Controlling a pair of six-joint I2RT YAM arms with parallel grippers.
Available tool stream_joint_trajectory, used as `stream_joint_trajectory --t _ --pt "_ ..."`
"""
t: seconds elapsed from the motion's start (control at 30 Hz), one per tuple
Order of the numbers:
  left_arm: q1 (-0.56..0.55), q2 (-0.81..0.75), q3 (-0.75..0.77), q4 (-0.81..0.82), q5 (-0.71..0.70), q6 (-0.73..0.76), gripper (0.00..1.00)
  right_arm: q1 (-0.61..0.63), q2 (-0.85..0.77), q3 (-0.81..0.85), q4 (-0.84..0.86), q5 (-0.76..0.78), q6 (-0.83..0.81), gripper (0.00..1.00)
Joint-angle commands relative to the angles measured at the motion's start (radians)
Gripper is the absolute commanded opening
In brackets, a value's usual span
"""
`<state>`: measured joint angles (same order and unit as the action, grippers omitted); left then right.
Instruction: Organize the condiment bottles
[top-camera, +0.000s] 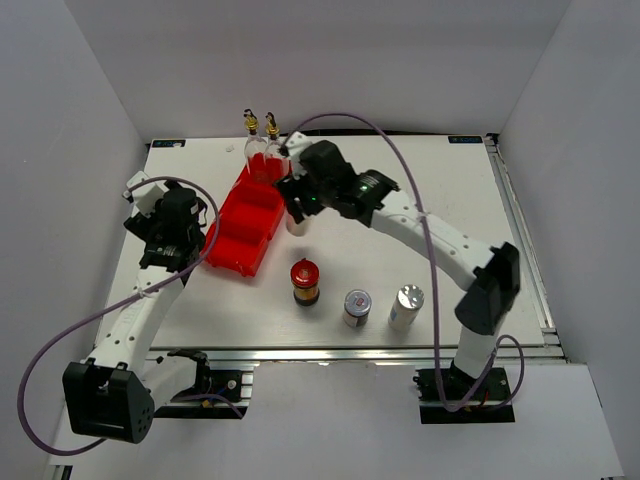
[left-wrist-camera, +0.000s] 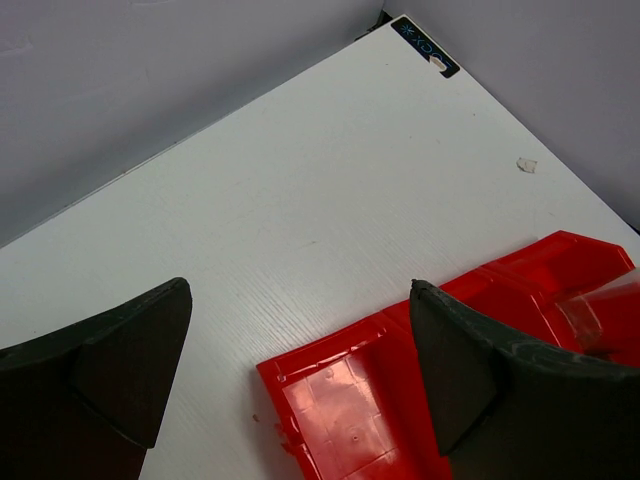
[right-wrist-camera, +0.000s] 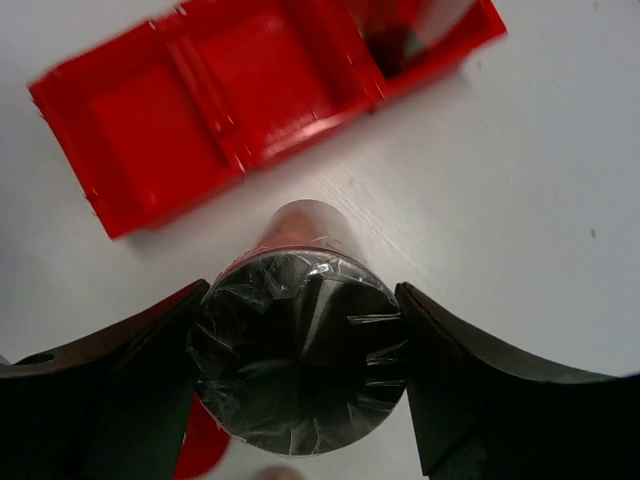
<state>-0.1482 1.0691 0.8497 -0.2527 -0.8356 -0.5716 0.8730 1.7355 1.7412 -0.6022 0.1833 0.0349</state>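
My right gripper (top-camera: 297, 205) (right-wrist-camera: 302, 300) is shut on the silver cap of a white shaker (top-camera: 296, 224) (right-wrist-camera: 300, 365), right beside the red tray's (top-camera: 240, 235) right wall; I cannot tell if the shaker rests on the table. Two clear cruets with gold spouts (top-camera: 251, 128) (top-camera: 272, 130) stand in the tray's far compartment. In a row near the front edge are a red-lidded dark jar (top-camera: 305, 281), a silver-lidded short jar (top-camera: 357, 307) and a second white shaker (top-camera: 406, 306). My left gripper (top-camera: 195, 222) (left-wrist-camera: 300, 370) hangs open and empty to the left of the tray.
The tray's two nearer compartments (right-wrist-camera: 150, 130) hold nothing. White walls close in the table on the left, back and right. A purple cable loops over the right arm (top-camera: 430, 235).
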Motion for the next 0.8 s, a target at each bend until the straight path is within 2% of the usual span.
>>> stream_joint_trajectory --t 0.0,0.03,0.13,0.23,0.43,0.6,0.77 --pt "-0.004 -0.037 -0.011 0.032 -0.008 0.021 0.98 0.035 0.117 0.187 0.1 0.024 -0.03 0.19" --pt "-0.002 -0.037 -0.009 0.032 -0.002 0.021 0.98 0.04 0.146 0.27 0.107 0.033 -0.027 0.18" --pt "-0.002 -0.035 -0.012 0.039 0.016 0.022 0.98 0.049 0.238 0.389 0.159 0.035 -0.029 0.18" --pt "-0.002 -0.031 -0.011 0.043 0.024 0.024 0.98 0.05 0.301 0.434 0.229 0.051 -0.023 0.17" --pt "-0.002 -0.024 -0.027 0.062 0.047 0.022 0.98 0.05 0.367 0.396 0.407 0.122 -0.007 0.16" --pt "-0.002 0.002 -0.018 0.047 0.037 0.035 0.98 0.05 0.452 0.454 0.397 0.13 -0.016 0.2" --pt "-0.002 0.008 -0.026 0.058 0.049 0.032 0.98 0.049 0.464 0.409 0.462 0.14 -0.01 0.19"
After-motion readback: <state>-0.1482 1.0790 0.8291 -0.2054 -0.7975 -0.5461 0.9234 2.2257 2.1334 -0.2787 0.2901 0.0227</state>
